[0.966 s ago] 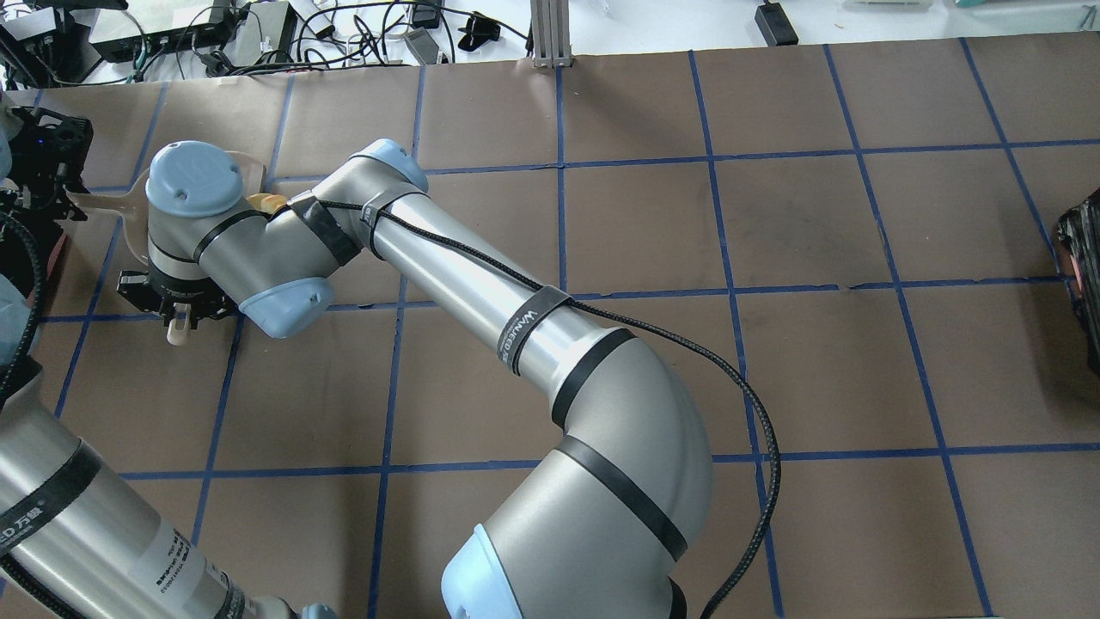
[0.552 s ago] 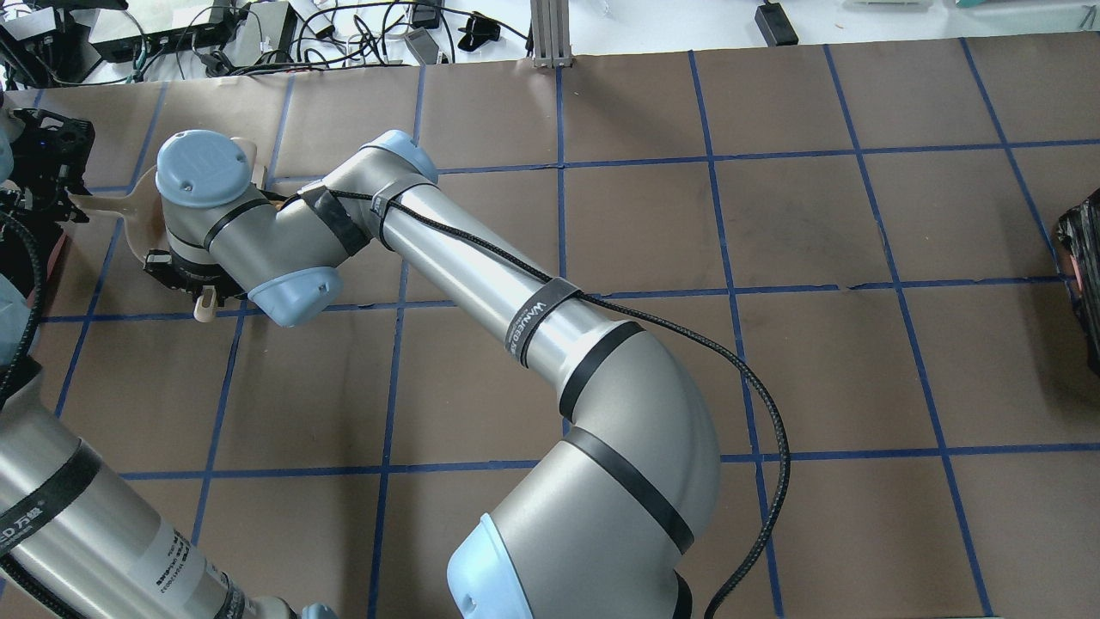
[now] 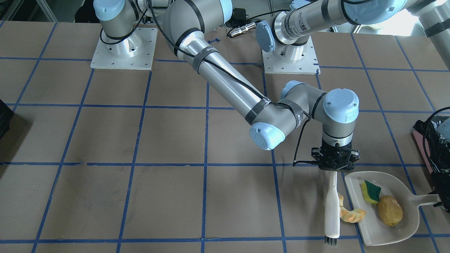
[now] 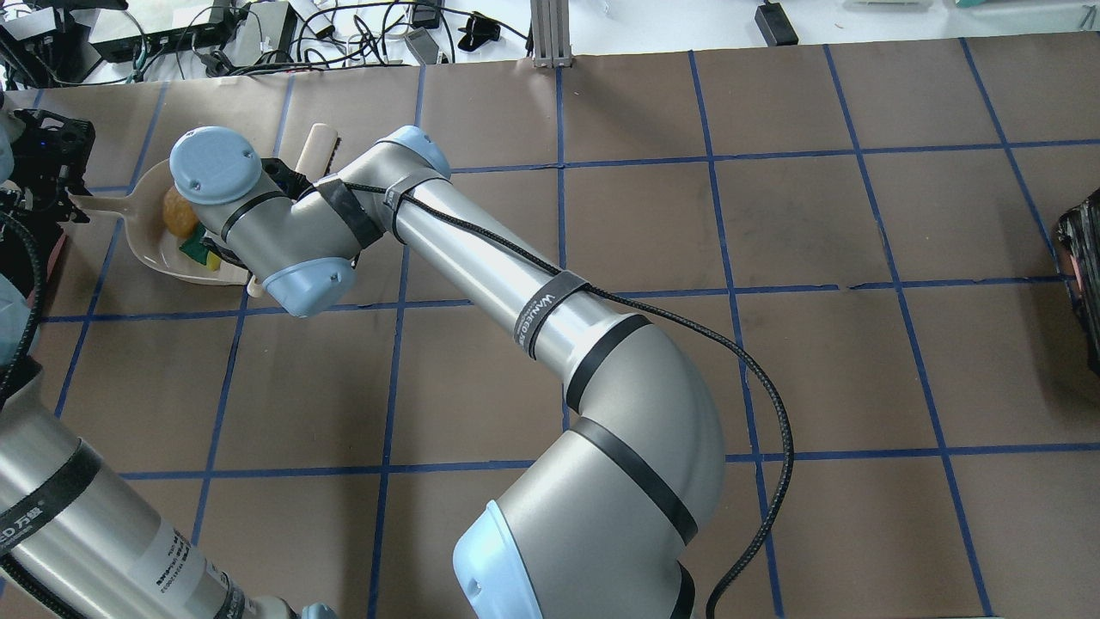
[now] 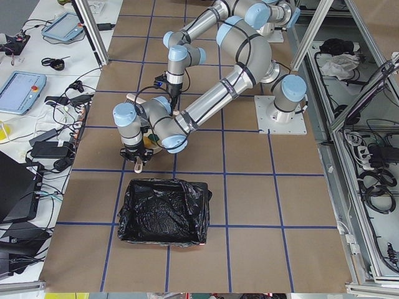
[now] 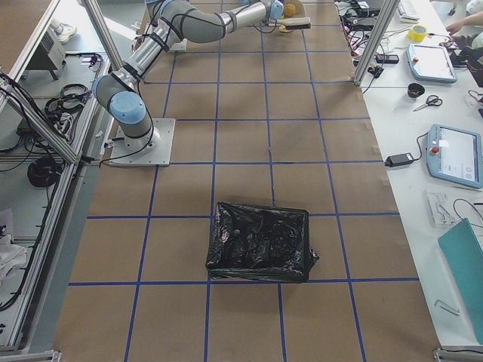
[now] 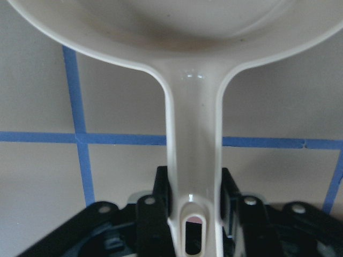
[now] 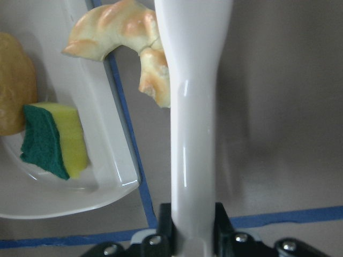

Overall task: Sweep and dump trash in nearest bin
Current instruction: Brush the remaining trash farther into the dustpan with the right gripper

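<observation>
My right gripper (image 3: 334, 170) is shut on the white brush (image 3: 332, 207), which lies along the table beside the white dustpan (image 3: 404, 225). The pale croissant piece (image 3: 352, 214) lies between brush and pan, half on the pan's lip (image 8: 123, 37). The yellow-green sponge (image 3: 371, 191) and the golden potato lump (image 3: 390, 210) rest in the pan. My left gripper (image 7: 194, 214) is shut on the dustpan handle (image 7: 193, 155). The pink bin with the black bag (image 3: 430, 144) stands just past the pan's handle, also seen in the exterior left view (image 5: 163, 212).
A second black-bagged bin (image 6: 260, 241) stands far off at the table's other end, at the overhead view's right edge (image 4: 1084, 284). My right arm (image 4: 516, 292) stretches across the table's middle. Cables and boxes (image 4: 215, 34) lie beyond the far edge.
My right wrist has moved right and toward the far edge, swinging the brush along the pan's open side. The potato and sponge now show in the pan from overhead.
</observation>
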### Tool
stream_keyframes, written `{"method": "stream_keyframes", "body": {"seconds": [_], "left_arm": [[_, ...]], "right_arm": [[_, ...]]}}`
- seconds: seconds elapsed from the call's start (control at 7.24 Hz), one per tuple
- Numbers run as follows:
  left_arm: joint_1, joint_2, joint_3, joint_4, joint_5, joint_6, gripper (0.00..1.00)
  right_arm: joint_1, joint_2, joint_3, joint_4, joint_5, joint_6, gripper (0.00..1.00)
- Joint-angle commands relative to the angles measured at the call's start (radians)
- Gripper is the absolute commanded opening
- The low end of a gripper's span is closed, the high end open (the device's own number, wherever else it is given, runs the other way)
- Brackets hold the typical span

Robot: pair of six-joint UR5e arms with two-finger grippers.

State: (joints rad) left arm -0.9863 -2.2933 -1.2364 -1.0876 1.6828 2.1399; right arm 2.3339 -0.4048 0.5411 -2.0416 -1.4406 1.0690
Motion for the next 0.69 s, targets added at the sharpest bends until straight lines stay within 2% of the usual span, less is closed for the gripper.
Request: {"method": "stream_keyframes", "body": {"seconds": [0.0,0.14,0.28,0.55], "left_arm": [[0.0,0.0,0.0,0.0,0.0,0.0,0.0],[0.0,0.0,-0.002,0.0,0.0,0.0,0.0],[0.0,0.0,-0.002,0.0,0.0,0.0,0.0],[0.0,0.0,-0.002,0.0,0.0,-0.002,0.0]], "right_arm": [[-0.001,0.023,-0.006,0.012,0.035,-0.069,0.0],[-0.001,0.024,-0.007,0.011,0.121,-0.148,0.0],[-0.001,0.033,-0.009,0.011,0.135,-0.176,0.0],[0.001,0.046,-0.013,0.009,0.309,-0.301,0.0]]}}
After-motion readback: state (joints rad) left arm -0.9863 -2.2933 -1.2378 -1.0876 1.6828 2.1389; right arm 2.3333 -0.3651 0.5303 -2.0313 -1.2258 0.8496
